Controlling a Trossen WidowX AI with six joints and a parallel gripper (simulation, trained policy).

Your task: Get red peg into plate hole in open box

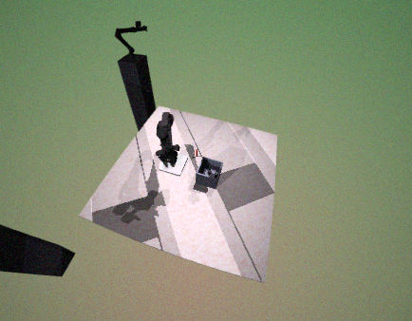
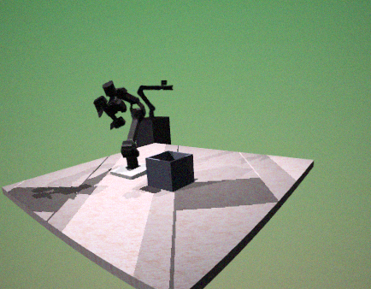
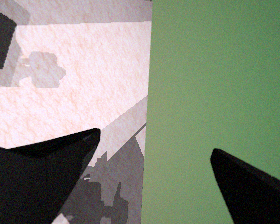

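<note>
One table: I saw its pale top [image 1: 196,228] [image 2: 113,222] [image 3: 81,100] crossed by dark lines and broad shadows, with the working kit on it.
Dark pillar: it [image 1: 135,85] [image 2: 161,130] rose behind the table's far edge, carrying a thin bent arm [image 1: 123,42] [image 2: 148,100] with a small block near its tip.
Black arm: mine [image 1: 166,130] [image 2: 133,128] stood up from its base and bent over at the top, to the side away from the box in my exterior view.
Box: it [image 1: 201,179] [image 2: 160,173] sat open side up near the arm's base, dark blue-grey, with light and dark patches inside that I could not sort out.
White plate: it [image 1: 179,170] [image 2: 129,173] lay flat under the arm's foot, just beside the box.
Gripper: I had it [image 1: 169,159] [image 2: 106,121] [image 3: 156,141] high above the table, jaws spread wide, nothing between them, table and green background showing through the gap.
Peg: I made out the small red thing [image 1: 196,153] in my top view, outside the box, near its rim; I could not tell whether it stood or lay.
</note>
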